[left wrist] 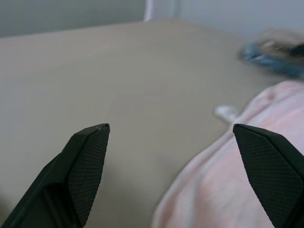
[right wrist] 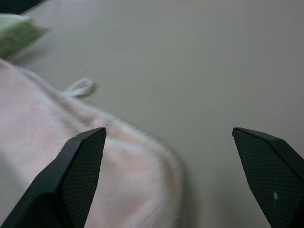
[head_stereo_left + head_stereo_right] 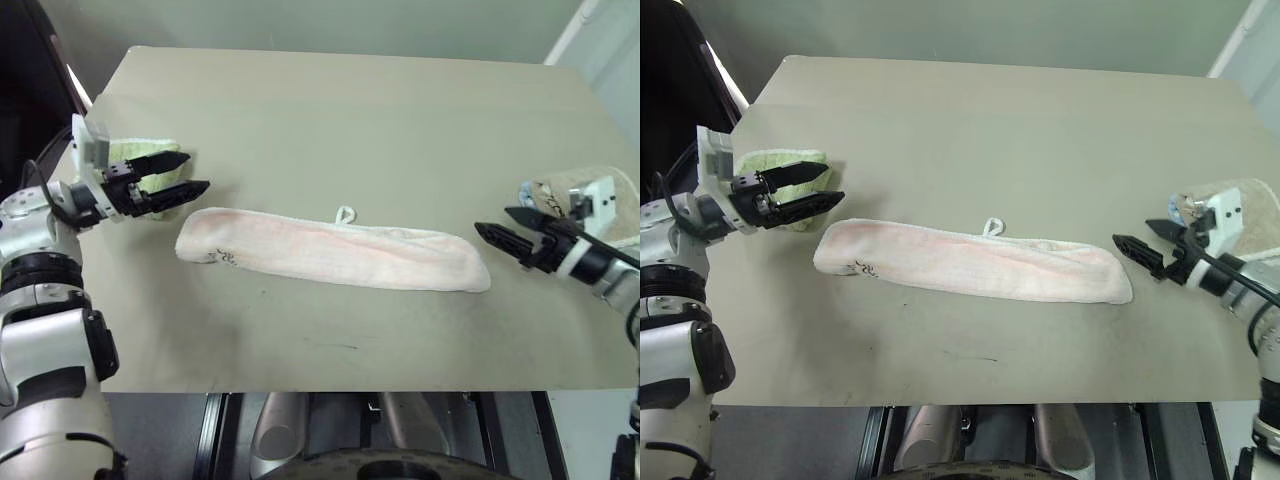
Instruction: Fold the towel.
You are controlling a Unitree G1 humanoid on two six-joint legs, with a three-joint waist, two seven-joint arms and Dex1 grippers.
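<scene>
The pale pink towel [image 3: 330,250] lies folded into a long narrow strip across the middle of the tan table [image 3: 350,120], its small white loop [image 3: 345,214] on the far edge and a dark logo near its left end. My left gripper [image 3: 188,174] hovers open just off the towel's left end, holding nothing. My right gripper [image 3: 500,226] stands open just past the towel's right end, also holding nothing. The left wrist view has the towel [image 1: 228,180] below its fingers; the right wrist view has the towel [image 2: 61,142] and loop [image 2: 80,88].
A light green towel [image 3: 140,152] lies behind my left gripper at the table's left edge. A beige towel with a blue layer [image 3: 585,195] sits at the right edge behind my right gripper. The table's front edge is well clear of the pink towel.
</scene>
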